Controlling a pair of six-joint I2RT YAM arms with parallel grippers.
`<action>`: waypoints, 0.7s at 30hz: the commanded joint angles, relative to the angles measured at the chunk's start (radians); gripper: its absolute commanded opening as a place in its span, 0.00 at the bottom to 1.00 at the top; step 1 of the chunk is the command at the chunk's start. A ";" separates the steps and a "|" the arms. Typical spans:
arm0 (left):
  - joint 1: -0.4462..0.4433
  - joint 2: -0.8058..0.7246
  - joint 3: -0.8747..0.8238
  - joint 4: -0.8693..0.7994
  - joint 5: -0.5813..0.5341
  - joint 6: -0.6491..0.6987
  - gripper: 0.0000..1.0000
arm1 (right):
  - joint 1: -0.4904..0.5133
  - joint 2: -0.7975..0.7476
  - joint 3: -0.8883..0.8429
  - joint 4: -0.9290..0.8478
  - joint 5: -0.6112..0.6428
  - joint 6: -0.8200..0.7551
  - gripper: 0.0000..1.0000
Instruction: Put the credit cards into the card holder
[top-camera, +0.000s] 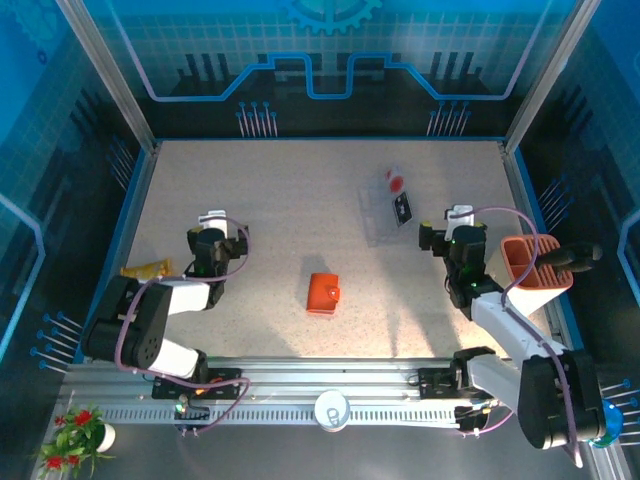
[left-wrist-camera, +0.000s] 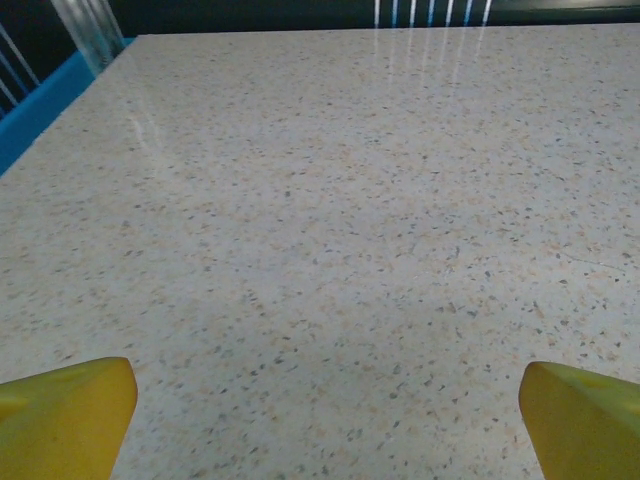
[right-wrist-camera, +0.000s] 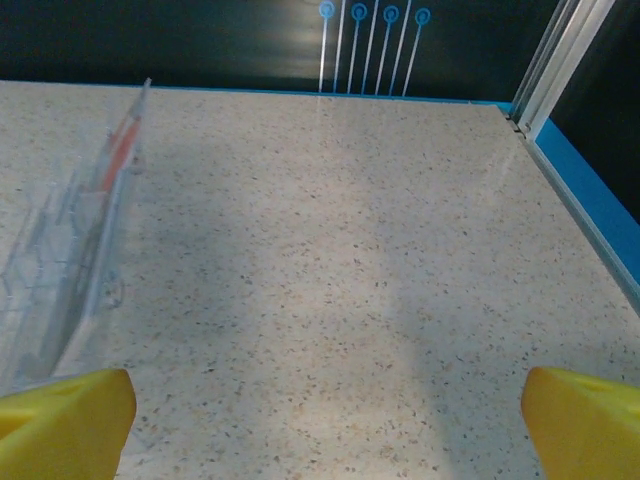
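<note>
- Yellow object by the left arm's elbow, partly hidden; can't identify.
- Left gripper: jaws wide, empty, yellow fingertips cut off by the frame, over bare speckled table.
- Card holder: red-orange, folded shut, flat mid-table, apart from both arms.
- Credit cards: in a clear plastic case, far right-centre; dark face and red patch visible, count unclear.
- Right gripper: jaws wide, empty, just right of the case.
- Terracotta slotted bin: right edge, dark item sticking out, unidentifiable.

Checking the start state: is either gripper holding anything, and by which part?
Nothing is held: left gripper and right gripper both have jaws open above the table.
</note>
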 joint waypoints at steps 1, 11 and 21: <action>0.027 0.028 0.027 0.104 0.087 0.026 0.99 | -0.029 0.062 -0.025 0.151 -0.061 -0.031 1.00; 0.078 0.081 0.004 0.176 0.159 -0.015 0.99 | -0.039 0.392 -0.108 0.652 -0.215 -0.087 1.00; 0.079 0.085 0.006 0.176 0.166 -0.015 0.99 | -0.038 0.486 -0.085 0.698 -0.220 -0.094 1.00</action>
